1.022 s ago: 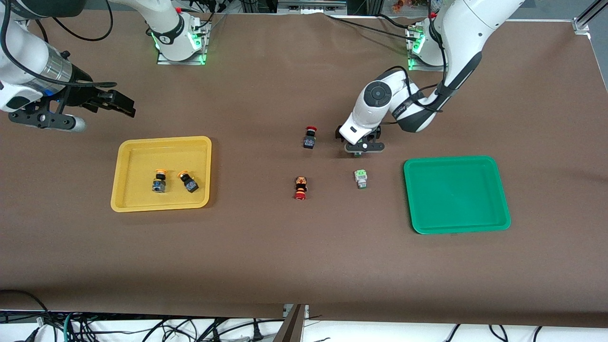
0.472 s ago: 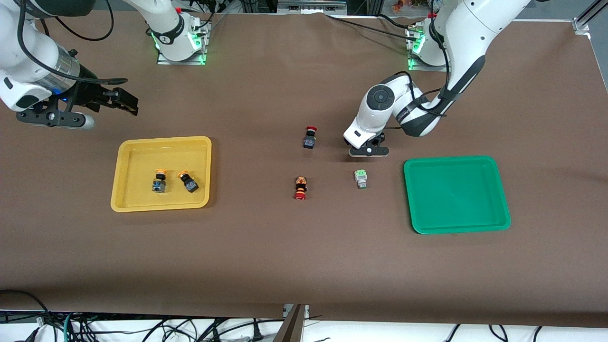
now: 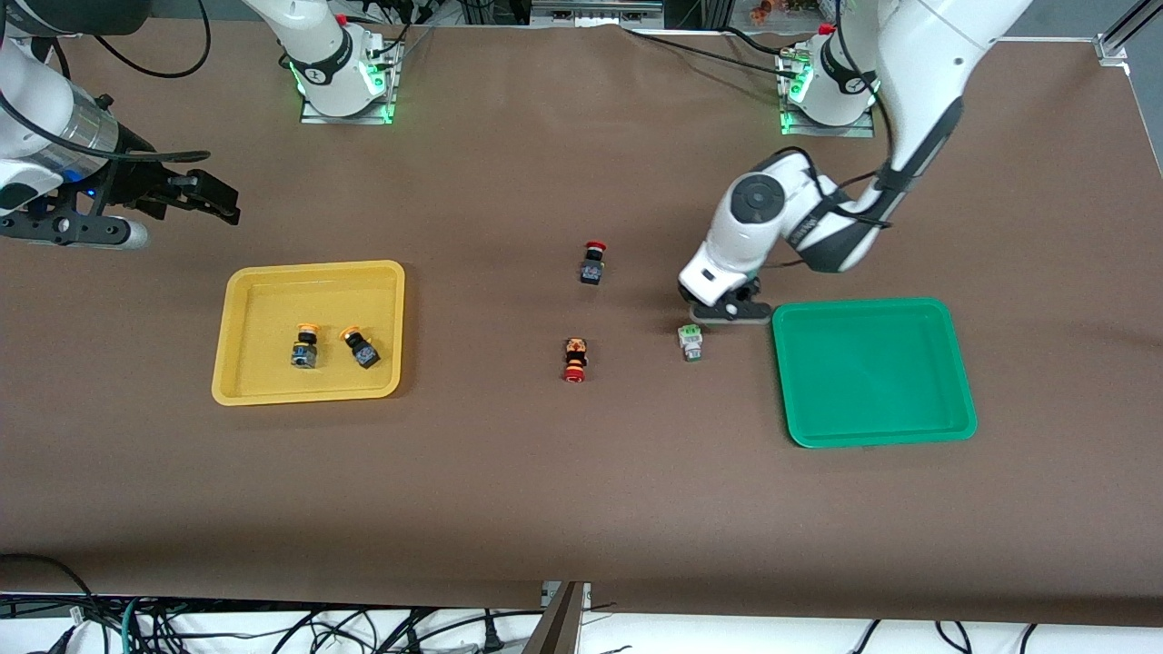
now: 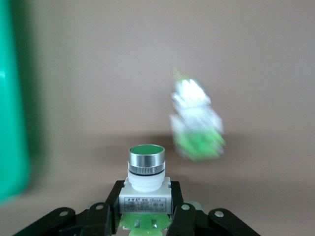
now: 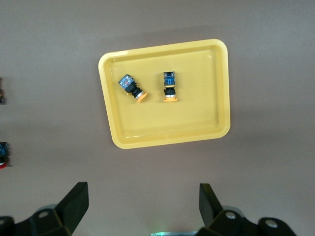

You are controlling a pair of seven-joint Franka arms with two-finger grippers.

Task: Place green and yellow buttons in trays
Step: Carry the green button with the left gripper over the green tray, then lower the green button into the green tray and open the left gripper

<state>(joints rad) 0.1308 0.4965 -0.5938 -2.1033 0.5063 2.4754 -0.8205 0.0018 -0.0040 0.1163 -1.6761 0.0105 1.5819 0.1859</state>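
Toward the right arm's end of the surface [image 3: 545,490] lies the yellow tray [image 3: 238,363], and it holds both yellow buttons: one [image 3: 304,349] with its orange cap pointing away from the front camera, and a second [image 3: 362,347] just beside it, tilted. Each has a round orange cap on a dark body. At the left arm's end sits the green tray [image 3: 959,400], with nothing in it.

Two green buttons show. One [image 4: 145,184] is clamped in the jaws of the left gripper [image 4: 145,221], which hangs over the surface just off the green tray's edge that faces the middle; in the left wrist view this button has a green top in a metal ring on a white body. The other green button [image 3: 690,342] lies on the surface near that tray, pale green and white-grey.

Two red-capped buttons also rest near the middle, one [image 3: 592,263] farther from the front camera than the other [image 3: 575,360].

Over the surface beside the yellow tray, the right gripper [image 5: 142,206] waits with its jaws wide apart.
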